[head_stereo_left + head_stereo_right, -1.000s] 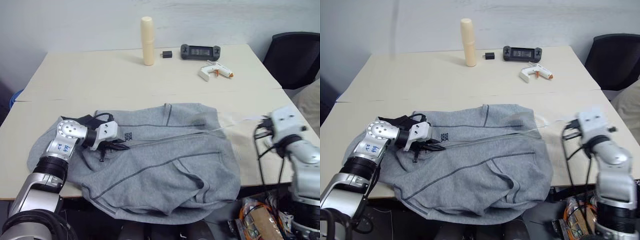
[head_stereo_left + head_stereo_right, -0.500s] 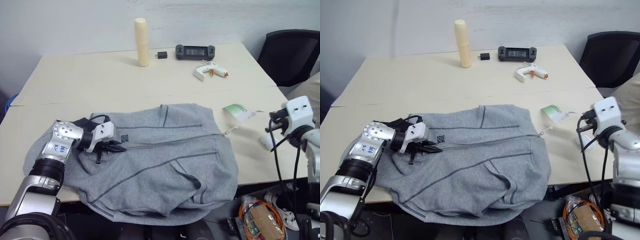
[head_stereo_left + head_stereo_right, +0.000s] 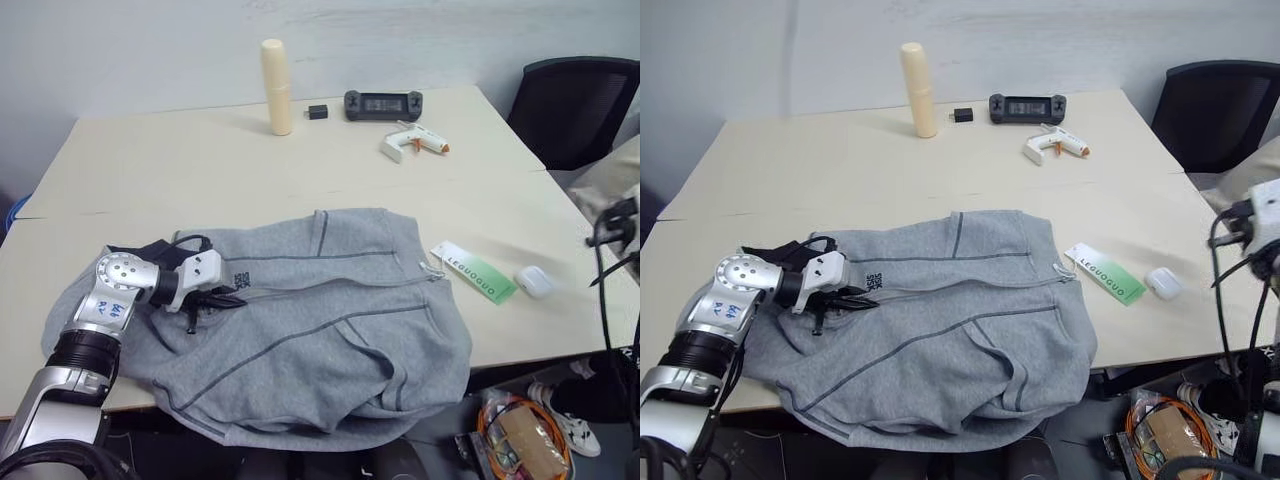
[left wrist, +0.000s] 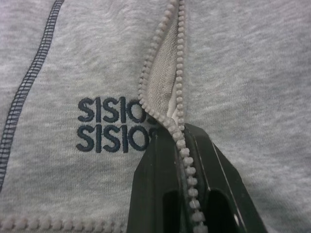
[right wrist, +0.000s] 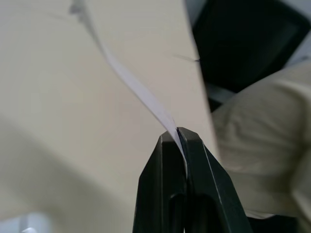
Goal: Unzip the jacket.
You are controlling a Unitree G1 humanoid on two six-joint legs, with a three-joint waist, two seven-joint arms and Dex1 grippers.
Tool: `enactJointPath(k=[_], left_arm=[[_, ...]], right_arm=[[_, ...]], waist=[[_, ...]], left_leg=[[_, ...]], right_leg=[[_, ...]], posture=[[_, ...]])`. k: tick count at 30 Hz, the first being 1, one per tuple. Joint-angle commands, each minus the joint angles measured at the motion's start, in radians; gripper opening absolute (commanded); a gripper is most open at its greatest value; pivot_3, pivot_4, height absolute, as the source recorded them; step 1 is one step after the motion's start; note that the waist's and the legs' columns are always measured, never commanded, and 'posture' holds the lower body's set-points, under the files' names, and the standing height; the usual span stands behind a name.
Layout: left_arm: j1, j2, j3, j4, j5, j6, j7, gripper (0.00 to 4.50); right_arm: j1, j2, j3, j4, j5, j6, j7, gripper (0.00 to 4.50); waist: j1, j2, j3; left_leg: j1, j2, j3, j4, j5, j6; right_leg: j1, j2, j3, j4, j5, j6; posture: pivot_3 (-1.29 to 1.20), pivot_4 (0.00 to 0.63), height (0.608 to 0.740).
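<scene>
Here the left fingers [image 4: 182,182] pinch the jacket [image 3: 320,320] zipper beside its logo [image 4: 112,125]. The right fingers [image 5: 181,160] pinch a thin white strip [image 5: 131,85] over the bench [image 3: 200,160].

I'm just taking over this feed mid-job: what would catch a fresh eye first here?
The grey jacket sprawled over the table's near edge, hanging off the front. The left gripper pins the zipper by the chest logo, jaws shut on the teeth. At the far right, the right gripper pinches a thin pale strip, and a green hang tag lies beside the jacket.
</scene>
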Motion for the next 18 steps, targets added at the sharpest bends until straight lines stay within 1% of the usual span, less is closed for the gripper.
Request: enactJointPath(k=[1, 3, 6, 8, 10, 11, 13, 15, 18], left_arm=[[0.023, 0.051, 0.025, -0.054, -0.074, 0.193, -0.094, 0.89], [0.018, 0.102, 0.067, -0.138, -0.143, 0.291, -0.157, 1.48], [0.012, 0.22, 0.135, -0.262, -0.257, 0.445, -0.247, 2.42], [0.019, 0.291, 0.173, -0.32, -0.304, 0.509, -0.286, 3.08], [0.041, 0.373, 0.212, -0.345, -0.348, 0.534, -0.315, 3.69], [0.055, 0.423, 0.23, -0.344, -0.366, 0.528, -0.321, 3.98], [0.082, 0.486, 0.251, -0.344, -0.39, 0.514, -0.323, 3.98], [0.123, 0.561, 0.267, -0.325, -0.418, 0.483, -0.323, 3.98], [0.155, 0.608, 0.288, -0.301, -0.428, 0.446, -0.323, 3.98]], right_arm=[[0.056, -0.056, 0.022, -0.193, 0.096, 0.072, 0.188, 0.57], [0.099, -0.103, -0.002, -0.265, 0.149, 0.117, 0.276, 1.2], [0.158, -0.175, -0.083, -0.349, 0.238, 0.189, 0.384, 2.22], [0.206, -0.218, -0.123, -0.399, 0.277, 0.232, 0.439, 2.96], [0.282, -0.262, -0.181, -0.453, 0.31, 0.252, 0.519, 3.62], [0.328, -0.286, -0.226, -0.472, 0.32, 0.26, 0.568, 3.67], [0.396, -0.313, -0.293, -0.495, 0.338, 0.282, 0.629, 3.67], [0.485, -0.331, -0.387, -0.515, 0.35, 0.304, 0.724, 3.67], [0.56, -0.346, -0.462, -0.512, 0.346, 0.329, 0.777, 3.67]], waist=[[0.0, 0.0, 0.001], [0.003, -0.004, 0.004], [0.004, -0.008, 0.008], [0.006, -0.013, 0.011], [0.012, -0.016, 0.013], [0.016, -0.016, 0.013], [0.022, -0.017, 0.014], [0.025, -0.018, 0.015], [0.031, -0.019, 0.016]], left_leg=[[-0.001, 0.0, 0.0, 0.0, 0.0, 0.0], [-0.006, 0.0, -0.002, 0.0, 0.0, 0.0], [-0.015, 0.0, -0.002, 0.002, 0.0, 0.0], [-0.021, 0.001, -0.003, 0.006, 0.0, 0.0], [-0.023, 0.0, -0.004, 0.007, 0.0, 0.001], [-0.022, 0.0, -0.004, 0.007, 0.0, 0.001], [-0.022, 0.0, -0.004, 0.007, -0.001, 0.002], [-0.022, 0.0, -0.004, 0.007, -0.001, 0.002], [-0.023, 0.0, -0.006, 0.006, -0.002, 0.002]], right_leg=[[-0.001, 0.0, 0.0, 0.0, 0.0, 0.0], [-0.004, 0.0, -0.002, -0.001, 0.0, 0.0], [-0.013, 0.001, -0.002, 0.004, 0.0, 0.0], [-0.017, 0.001, -0.003, 0.004, 0.0, 0.0], [-0.017, 0.0, -0.004, 0.003, 0.0, 0.0], [-0.016, 0.0, -0.005, -0.002, 0.0, 0.0], [-0.016, 0.0, -0.005, -0.002, 0.0, 0.0], [-0.016, -0.001, -0.005, -0.002, 0.0, 0.001], [-0.016, -0.002, -0.006, -0.003, 0.0, 0.001]], posture=[[0.0, 0.15, 0.74], [0.0, 0.15, 0.74], [0.0, 0.15, 0.74], [0.0, 0.15, 0.74], [0.0, 0.15, 0.74], [0.0, 0.15, 0.74], [0.0, 0.15, 0.74], [0.0, 0.15, 0.74], [0.0, 0.15, 0.74]])
